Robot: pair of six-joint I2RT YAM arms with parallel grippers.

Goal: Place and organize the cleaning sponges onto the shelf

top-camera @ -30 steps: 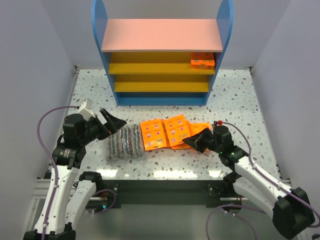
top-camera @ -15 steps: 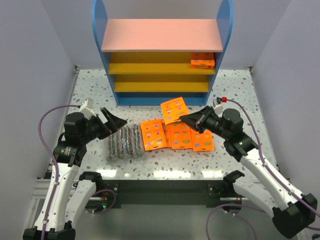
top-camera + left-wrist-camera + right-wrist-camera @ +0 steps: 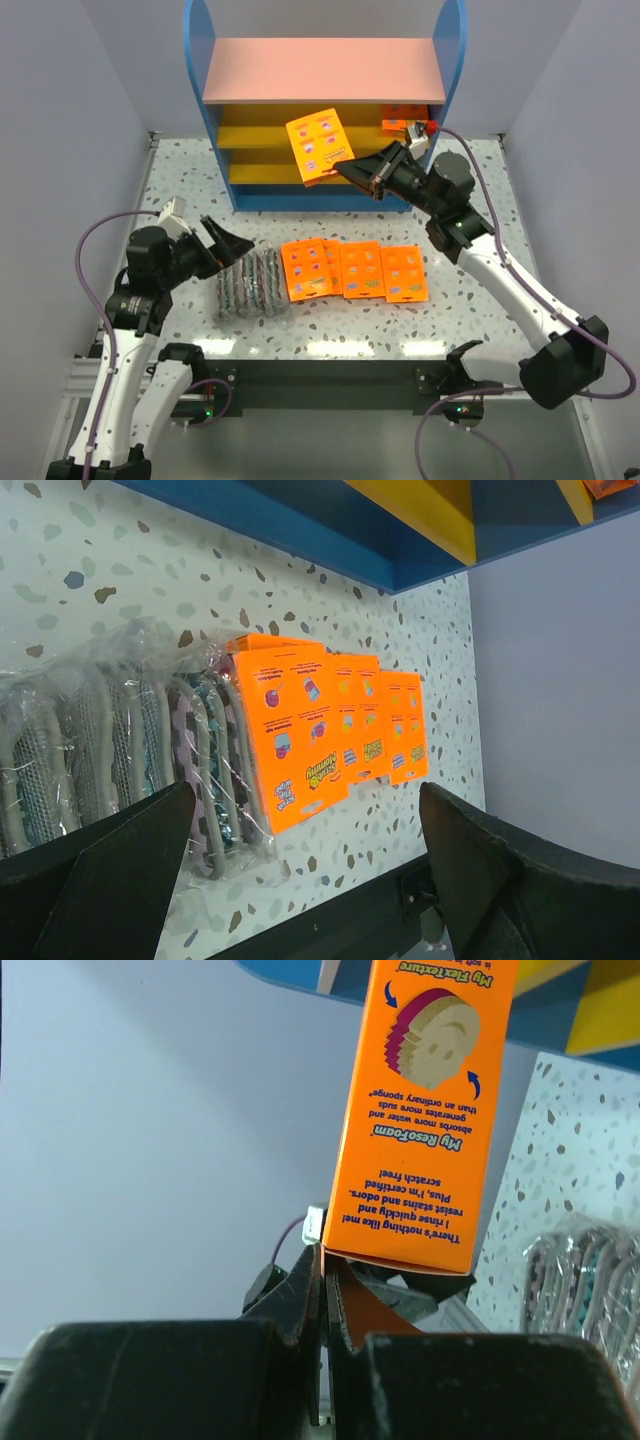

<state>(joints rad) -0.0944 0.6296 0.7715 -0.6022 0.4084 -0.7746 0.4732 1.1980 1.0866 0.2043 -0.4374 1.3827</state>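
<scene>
My right pincer (image 3: 343, 167) is clenched on the edge of an orange packet (image 3: 318, 146), holding it tilted in the air just in front of the shelf (image 3: 320, 70), level with its yellow boards. A second packet (image 3: 405, 122) already lies on the upper yellow board, at the shelf's right end. Four more packets (image 3: 362, 270) lie in a row on the tabletop (image 3: 470, 200) in front of the shelf, with the bags of grey scrub pads (image 3: 250, 285) beside them. My left pincer (image 3: 228, 247) hangs released by those bags. I judge the job barely begun.
</scene>
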